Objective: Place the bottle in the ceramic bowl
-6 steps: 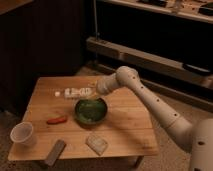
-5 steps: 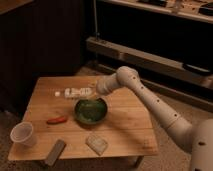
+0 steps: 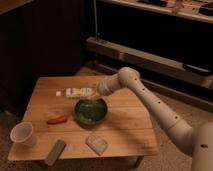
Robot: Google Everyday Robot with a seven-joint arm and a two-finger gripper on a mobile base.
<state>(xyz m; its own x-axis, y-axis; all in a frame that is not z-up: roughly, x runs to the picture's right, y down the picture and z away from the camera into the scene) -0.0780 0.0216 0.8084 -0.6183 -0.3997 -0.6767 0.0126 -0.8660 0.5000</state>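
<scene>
The bottle [image 3: 75, 92] is held sideways in my gripper above the wooden table [image 3: 125, 125], at the back left, its white cap pointing left. The dark green ceramic bowl [image 3: 91, 111] stands just in front of it, near the table's middle, and looks empty. My gripper [image 3: 95, 91] is at the bottle's right end, just behind the bowl's far rim, well above the table. The white arm reaches in from the right.
A white plastic cup [image 3: 22, 134] stands at the front left. A grey bar [image 3: 55, 151] lies at the front edge, and a pale packet [image 3: 96, 144] lies in front of the bowl. A red-orange object [image 3: 56, 120] lies left of the bowl. Dark shelving stands behind.
</scene>
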